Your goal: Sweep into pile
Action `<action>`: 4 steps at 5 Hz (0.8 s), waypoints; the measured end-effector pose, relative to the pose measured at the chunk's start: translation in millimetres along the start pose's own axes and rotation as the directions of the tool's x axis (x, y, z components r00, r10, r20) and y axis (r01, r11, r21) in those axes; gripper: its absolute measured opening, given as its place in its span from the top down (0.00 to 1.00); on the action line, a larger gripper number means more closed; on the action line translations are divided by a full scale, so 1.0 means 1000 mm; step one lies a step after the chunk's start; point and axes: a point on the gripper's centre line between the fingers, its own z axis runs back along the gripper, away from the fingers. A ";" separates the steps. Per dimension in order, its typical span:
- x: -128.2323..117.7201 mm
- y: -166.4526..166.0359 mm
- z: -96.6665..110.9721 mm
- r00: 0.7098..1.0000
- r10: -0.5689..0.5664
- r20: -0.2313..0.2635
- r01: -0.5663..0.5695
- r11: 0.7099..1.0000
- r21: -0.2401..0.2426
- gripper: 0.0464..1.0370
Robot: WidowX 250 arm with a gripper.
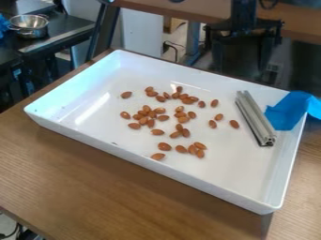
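Black gripper (242, 61) hangs at the top right, behind the tray's far rim, with its two fingers spread wide and nothing held between them. Many brown almonds (180, 114) lie scattered over the middle of the white tray (119, 156), some touching in loose clusters and others apart. A silvery metal bar (256, 116) with a dark strip along its left side rests in the tray, to the right of the almonds. It lies slanted, its near end toward the lower right.
Blue sheet material (289, 111) drapes over the tray's right rim, close to the bar. The tray's raised walls enclose the almonds and bar. Under it is a brown wooden table (94, 187). A metal bowl (29, 26) stands on a dark counter at the upper left.
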 end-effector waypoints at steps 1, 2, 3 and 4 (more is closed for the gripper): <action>-0.003 0.004 -0.021 0.999 0.009 -0.042 -0.008 1.000 0.028 0.04; -0.002 0.003 -0.026 0.999 0.028 -0.038 -0.027 0.999 0.025 0.04; -0.001 0.002 -0.027 0.998 0.052 -0.035 -0.051 0.999 0.020 0.04; 0.001 0.001 -0.035 0.998 0.057 -0.033 -0.057 0.998 0.017 0.04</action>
